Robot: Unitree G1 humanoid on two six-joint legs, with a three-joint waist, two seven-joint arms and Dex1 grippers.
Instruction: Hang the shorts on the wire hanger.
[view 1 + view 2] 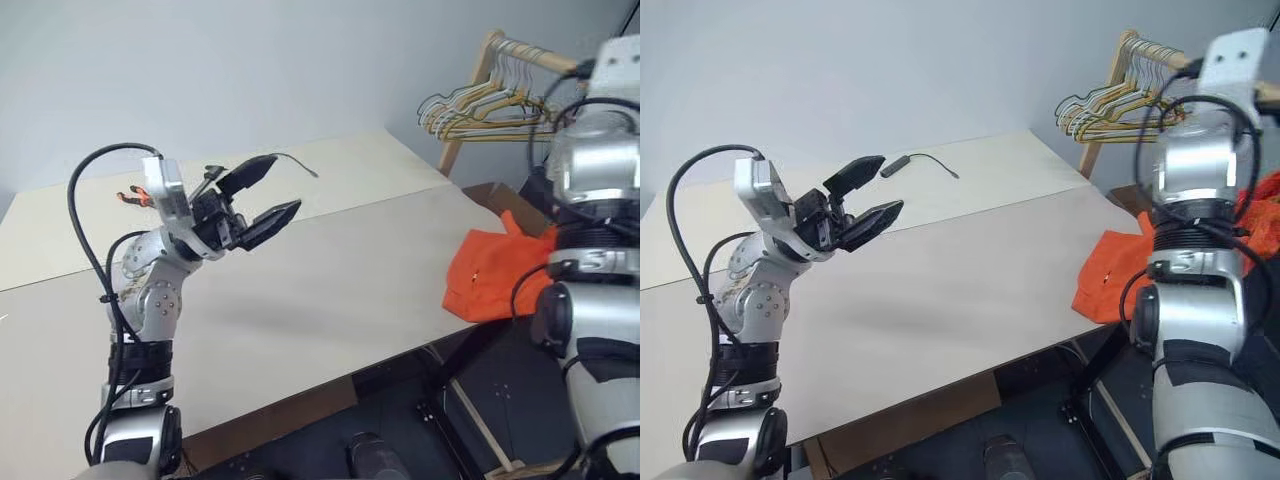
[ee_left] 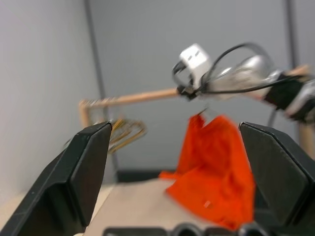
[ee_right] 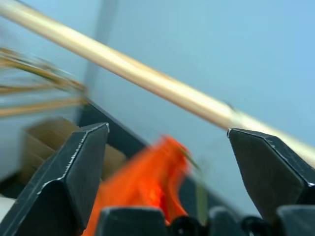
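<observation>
Both arms are silver metal segments joined by black collars, studded with small screws; black cables loop along them. Each wrist carries a white camera block and two black wedge-shaped fingers.

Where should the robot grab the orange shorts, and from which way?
Probably the raised peak of the shorts, where the cloth stands up under the wooden rail. The rest slumps loose over the table's edge. The open right gripper already faces that peak, so it could come straight in and pinch there.
</observation>
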